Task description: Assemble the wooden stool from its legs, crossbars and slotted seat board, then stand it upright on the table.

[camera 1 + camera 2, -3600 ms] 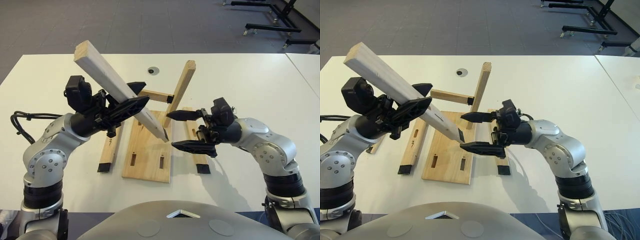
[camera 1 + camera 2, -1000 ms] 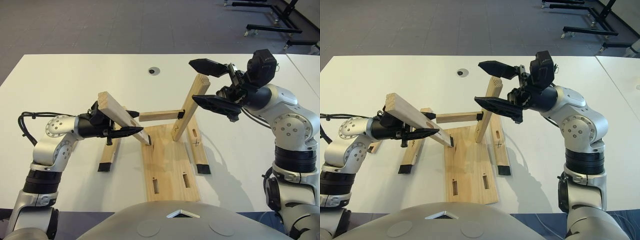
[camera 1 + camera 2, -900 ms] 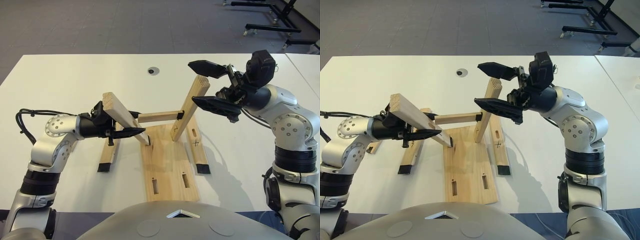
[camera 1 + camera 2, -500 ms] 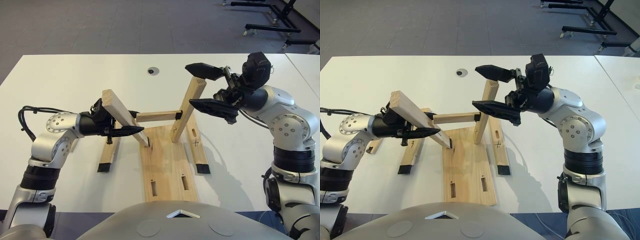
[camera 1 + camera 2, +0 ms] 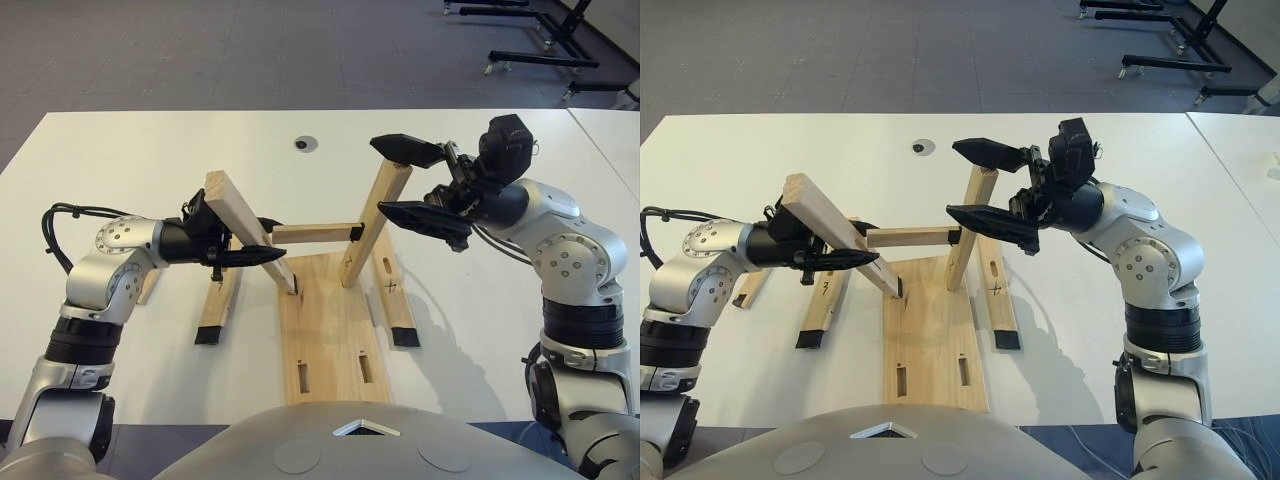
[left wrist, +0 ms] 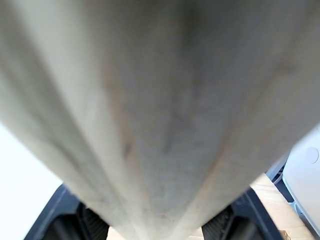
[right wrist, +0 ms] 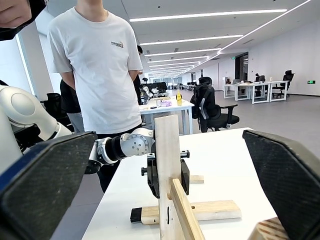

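A white surface spans the head view, with grey floor beyond. At lower centre a slotted seat board lies flat. Two legs stand tilted at its far end, joined by a crossbar: the left leg at centre left, the right leg at centre. The left tool is clamped on the left leg. The right tool has its fingers spread wide, flanking the right leg's top. A loose leg lies flat just left of the board, a second loose leg just right.

Left wrist view: the left leg's pale wood looms close, with dark fingers at both lower corners.

Right wrist view: an office lies behind. The tool's own pads sit far apart at the left and right edges. The left leg stands upright at centre, farther off.
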`<action>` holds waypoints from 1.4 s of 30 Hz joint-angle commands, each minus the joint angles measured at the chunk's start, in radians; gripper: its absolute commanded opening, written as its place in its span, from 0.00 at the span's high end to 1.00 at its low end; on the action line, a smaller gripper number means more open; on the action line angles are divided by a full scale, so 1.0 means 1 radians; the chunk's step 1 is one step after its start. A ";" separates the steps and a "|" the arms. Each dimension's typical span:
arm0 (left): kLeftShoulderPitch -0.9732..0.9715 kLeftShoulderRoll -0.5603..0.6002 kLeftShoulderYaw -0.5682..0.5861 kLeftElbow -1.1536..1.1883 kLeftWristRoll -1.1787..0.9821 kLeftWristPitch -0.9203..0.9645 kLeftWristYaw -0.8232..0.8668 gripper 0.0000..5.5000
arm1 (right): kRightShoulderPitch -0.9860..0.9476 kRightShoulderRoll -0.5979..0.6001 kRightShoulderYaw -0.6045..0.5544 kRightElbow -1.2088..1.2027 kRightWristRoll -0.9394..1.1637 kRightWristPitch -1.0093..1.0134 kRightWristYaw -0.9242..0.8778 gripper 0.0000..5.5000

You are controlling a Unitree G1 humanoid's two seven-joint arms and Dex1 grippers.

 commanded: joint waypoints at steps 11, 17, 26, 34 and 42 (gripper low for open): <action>-0.026 -0.003 -0.086 0.004 0.082 0.060 0.021 0.63 | 0.027 -0.006 0.078 -0.018 -0.043 0.031 0.001 0.03; -0.065 -0.010 -0.124 0.017 0.134 0.050 0.025 0.63 | 0.011 -0.004 0.101 -0.043 -0.045 0.027 0.000 0.03; -0.094 -0.005 -0.164 0.059 0.183 0.014 0.040 0.63 | -0.019 0.005 0.100 -0.081 -0.015 0.039 -0.003 0.03; -0.084 0.017 -0.175 0.053 0.175 0.021 0.031 0.63 | -0.092 0.038 0.081 -0.185 0.002 0.032 -0.100 0.03; -0.068 0.029 -0.172 0.032 0.168 0.032 0.036 0.63 | -0.269 0.029 -0.037 -0.189 0.066 -0.009 -0.184 0.03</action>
